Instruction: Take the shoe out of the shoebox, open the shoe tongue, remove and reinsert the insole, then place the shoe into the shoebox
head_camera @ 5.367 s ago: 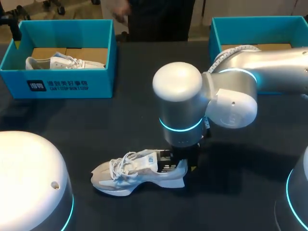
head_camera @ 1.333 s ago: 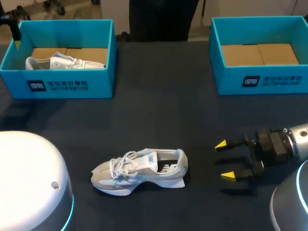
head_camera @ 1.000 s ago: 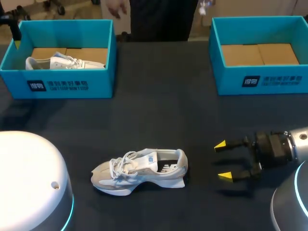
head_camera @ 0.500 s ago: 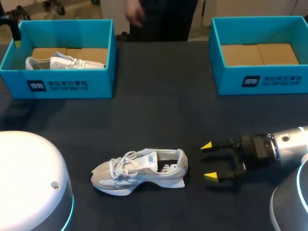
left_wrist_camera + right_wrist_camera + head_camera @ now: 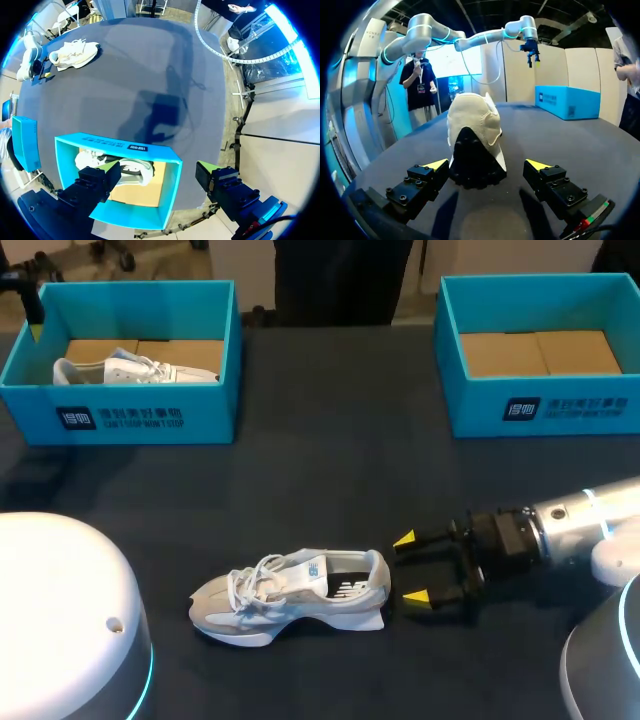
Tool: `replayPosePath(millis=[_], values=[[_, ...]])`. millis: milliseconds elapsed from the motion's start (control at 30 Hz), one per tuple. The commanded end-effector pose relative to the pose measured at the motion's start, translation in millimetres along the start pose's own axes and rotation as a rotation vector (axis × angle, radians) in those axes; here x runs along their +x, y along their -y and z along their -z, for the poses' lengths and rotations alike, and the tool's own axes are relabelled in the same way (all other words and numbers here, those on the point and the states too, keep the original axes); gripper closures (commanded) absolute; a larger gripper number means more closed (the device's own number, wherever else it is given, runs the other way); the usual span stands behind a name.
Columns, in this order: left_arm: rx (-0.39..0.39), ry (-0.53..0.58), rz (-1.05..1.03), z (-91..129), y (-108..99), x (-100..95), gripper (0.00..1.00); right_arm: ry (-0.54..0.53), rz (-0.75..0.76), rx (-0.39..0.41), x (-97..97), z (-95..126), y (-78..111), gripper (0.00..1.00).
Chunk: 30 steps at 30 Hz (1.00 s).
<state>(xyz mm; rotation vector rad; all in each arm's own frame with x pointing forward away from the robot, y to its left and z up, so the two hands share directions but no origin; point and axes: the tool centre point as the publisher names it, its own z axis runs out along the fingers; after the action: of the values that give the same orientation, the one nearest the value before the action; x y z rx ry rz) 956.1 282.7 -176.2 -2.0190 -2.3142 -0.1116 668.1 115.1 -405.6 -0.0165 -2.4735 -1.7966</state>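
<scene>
A light grey and white shoe (image 5: 290,595) lies on the dark table, toe to the left, heel to the right. My right gripper (image 5: 410,568) is level with the heel, open, its yellow tips just short of it. In the right wrist view the shoe's heel (image 5: 472,145) stands right ahead of the open gripper (image 5: 487,167), untouched. My left gripper (image 5: 160,175) hangs open high above the left blue shoebox (image 5: 115,145), which holds a second white shoe (image 5: 122,167). In the head view that shoebox (image 5: 130,418) is at the back left.
A second blue shoebox (image 5: 540,408) with a bare cardboard floor stands at the back right. My left arm's white housing (image 5: 60,620) fills the front left corner. The dark table stretches between the boxes and the shoe.
My right gripper has slid left across the table towards the shoe's heel, staying open. The shoe and both boxes have not moved.
</scene>
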Motion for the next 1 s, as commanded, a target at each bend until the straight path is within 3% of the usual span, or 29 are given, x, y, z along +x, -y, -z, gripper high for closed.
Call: replayPosePath(millis=[33,1000], values=[[-0.001,-0.002,-0.001,0.1,0.6,0.2,0.00,-0.017,-0.001,-0.005,-4.6,-10.5,5.6,0.00],[-0.001,-0.002,-0.001,0.1,0.6,0.2,0.00,-0.045,0.007,-0.019,-5.6,-32.6,4.3,0.00]])
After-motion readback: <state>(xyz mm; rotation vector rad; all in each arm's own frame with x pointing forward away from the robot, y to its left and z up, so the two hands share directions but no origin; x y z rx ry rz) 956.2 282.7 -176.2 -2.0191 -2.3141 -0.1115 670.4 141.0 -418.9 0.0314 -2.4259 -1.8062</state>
